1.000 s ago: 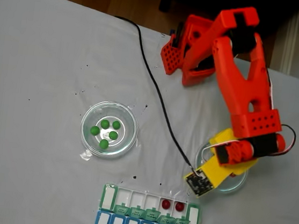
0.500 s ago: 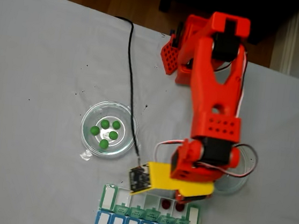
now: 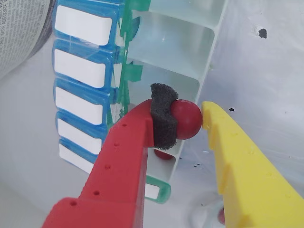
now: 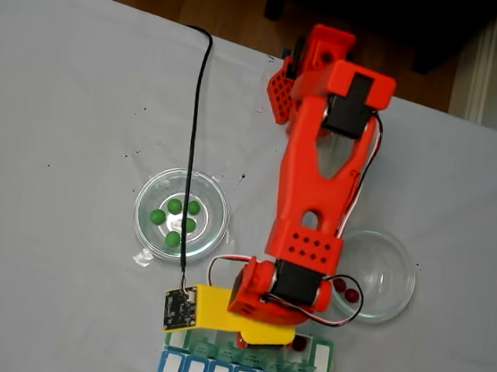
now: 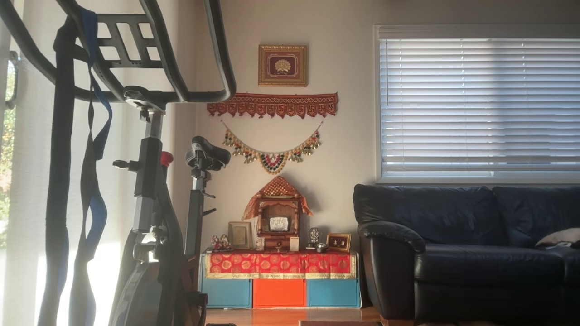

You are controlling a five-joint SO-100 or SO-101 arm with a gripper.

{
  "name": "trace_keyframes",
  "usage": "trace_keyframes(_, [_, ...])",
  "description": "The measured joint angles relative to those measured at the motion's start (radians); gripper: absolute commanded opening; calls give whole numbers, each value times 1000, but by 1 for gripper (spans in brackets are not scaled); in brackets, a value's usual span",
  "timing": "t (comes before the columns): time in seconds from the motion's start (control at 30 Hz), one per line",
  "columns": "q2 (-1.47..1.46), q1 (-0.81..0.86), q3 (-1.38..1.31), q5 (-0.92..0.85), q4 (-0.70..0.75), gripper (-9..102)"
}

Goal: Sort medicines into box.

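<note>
Over box rim | fingers pinch 1 red ball | compartment seemingly open

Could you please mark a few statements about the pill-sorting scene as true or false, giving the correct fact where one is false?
1. The gripper holds a dark red ball between its fingers. True.
2. The left clear dish in the fixed view holds five green balls. True.
3. The right clear dish in the fixed view holds green balls. False: it holds two dark red balls.
4. The gripper hangs over the green-ball dish. False: in the wrist view it is over the open compartments of the green-lidded box.
5. The blue-lidded row has its lids closed. True.
</note>
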Motion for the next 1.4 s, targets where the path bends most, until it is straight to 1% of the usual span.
trace_keyframes(0.13, [-15,-15,-14,0,21,1])
trace_keyframes(0.37, [-63,-31,-17,-11,9,1])
trace_keyframes(0.47, [-103,-32,-67,-11,5,1])
trace_keyframes(0.6, [-146,-32,-163,-3,46,1])
trace_keyframes(0.73, [-149,-31,-209,26,52,1])
trace_keyframes(1.03, [-149,-32,-202,37,12,1])
trace_keyframes(1.4, [-149,-60,-175,11,9,1])
